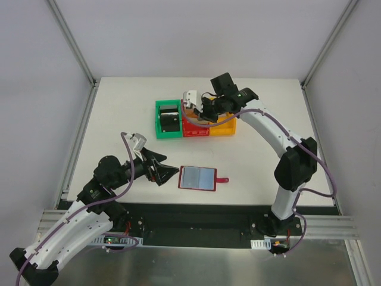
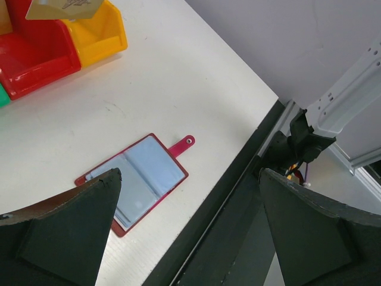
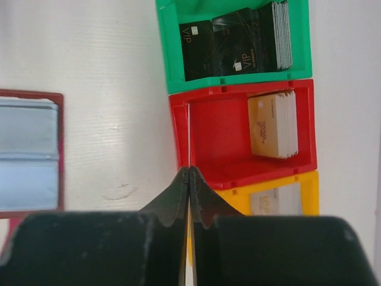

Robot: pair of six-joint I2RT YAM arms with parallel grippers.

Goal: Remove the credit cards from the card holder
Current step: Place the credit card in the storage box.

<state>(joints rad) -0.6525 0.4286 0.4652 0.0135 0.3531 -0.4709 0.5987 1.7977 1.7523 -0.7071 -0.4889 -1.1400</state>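
Holding one credit card edge-on, my right gripper clamped shut on it above the edge of the red bin; I should shift over the bin's middle before letting go. My left gripper stands wide apart beside the card holder, which lies open on the table.

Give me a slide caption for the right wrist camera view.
Shut end effector holds a card edge-on over the red bin, open wallet at left.
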